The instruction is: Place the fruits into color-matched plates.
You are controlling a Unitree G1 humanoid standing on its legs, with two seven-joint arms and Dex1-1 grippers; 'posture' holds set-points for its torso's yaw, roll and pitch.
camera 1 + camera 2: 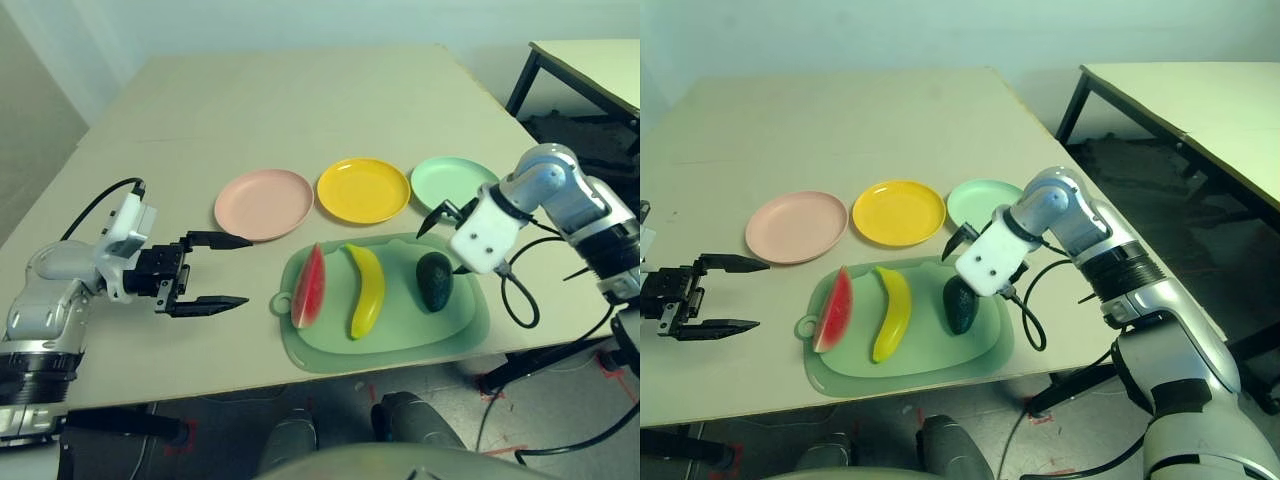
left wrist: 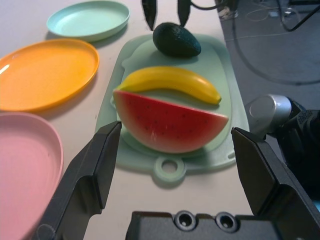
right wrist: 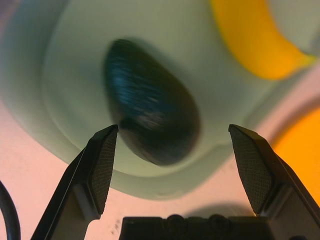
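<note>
While right hand (image 3: 170,170) gapes | avocado (image 3: 150,112) blurred | banana (image 3: 260,40) cropped

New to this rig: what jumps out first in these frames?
Three toy fruits lie side by side on a large pale green mat: a red watermelon wedge with green rind, a yellow curved banana and a dark green oval avocado. Beyond them three empty round plates stand in a row: pale pink, yellow, mint green. The right gripper hangs open over the avocado; the left gripper, open, faces the watermelon.
</note>
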